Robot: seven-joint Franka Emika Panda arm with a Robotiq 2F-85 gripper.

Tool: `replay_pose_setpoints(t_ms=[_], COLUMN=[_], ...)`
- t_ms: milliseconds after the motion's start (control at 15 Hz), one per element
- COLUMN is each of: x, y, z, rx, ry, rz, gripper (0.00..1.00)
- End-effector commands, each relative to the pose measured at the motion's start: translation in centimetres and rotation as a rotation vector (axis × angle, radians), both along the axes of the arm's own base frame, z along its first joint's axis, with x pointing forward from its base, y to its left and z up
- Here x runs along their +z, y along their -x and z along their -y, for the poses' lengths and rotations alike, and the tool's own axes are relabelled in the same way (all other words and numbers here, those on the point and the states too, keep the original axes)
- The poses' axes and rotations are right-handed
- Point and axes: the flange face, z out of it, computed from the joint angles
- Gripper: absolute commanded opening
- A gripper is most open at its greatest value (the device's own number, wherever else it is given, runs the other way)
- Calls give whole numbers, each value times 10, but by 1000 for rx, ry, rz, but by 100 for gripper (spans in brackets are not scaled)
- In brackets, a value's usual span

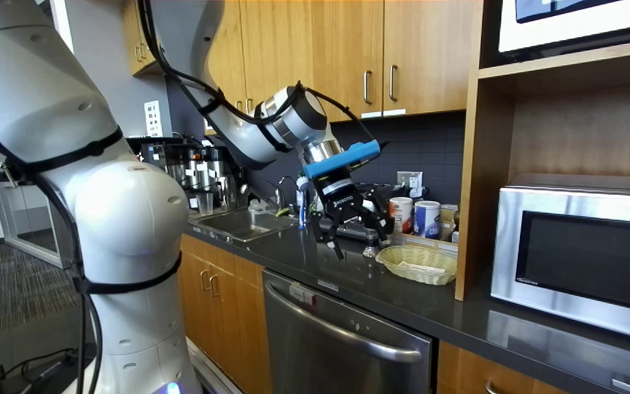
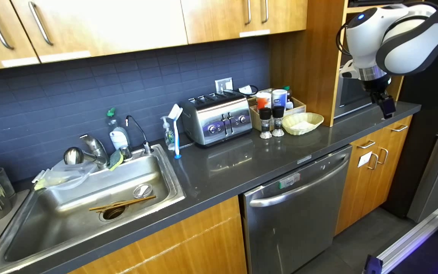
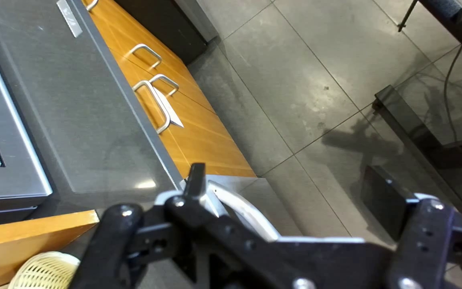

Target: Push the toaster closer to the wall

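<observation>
The toaster (image 2: 222,120) is a silver boxy appliance with dark trim, standing upright on the dark counter with its knobs facing the room. In an exterior view it is mostly hidden behind my gripper. The wall (image 2: 139,83) is a dark tiled backsplash behind it, with a white outlet plate (image 2: 224,84) just behind the toaster. My gripper (image 1: 360,238) is open and empty, its fingers pointing down. In an exterior view the gripper (image 2: 388,108) is well to the right of the toaster and apart from it. In the wrist view the open fingers (image 3: 293,192) are over floor and dishwasher handle; no toaster shows.
Two grinders (image 2: 271,123), a yellow basket (image 2: 302,123) and a box of canisters (image 2: 299,107) stand right of the toaster. A brush (image 2: 176,129), soap bottle (image 2: 168,134) and sink (image 2: 175,188) are left. A wooden panel (image 1: 468,164) and microwave (image 1: 577,246) stand farther right.
</observation>
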Motion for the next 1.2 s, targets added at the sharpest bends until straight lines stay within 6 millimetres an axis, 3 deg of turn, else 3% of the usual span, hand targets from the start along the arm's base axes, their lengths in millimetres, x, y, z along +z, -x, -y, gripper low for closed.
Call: replay_pose_setpoints(t_ms=[0, 333, 667, 1133], x=[0, -2, -5, -20], y=[0, -4, -6, -11], z=[0, -6, -25, -82], rx=[0, -8, 49, 241], ry=[0, 3, 18, 61], rz=[-1, -7, -22, -72], gripper=[100, 100, 100, 100])
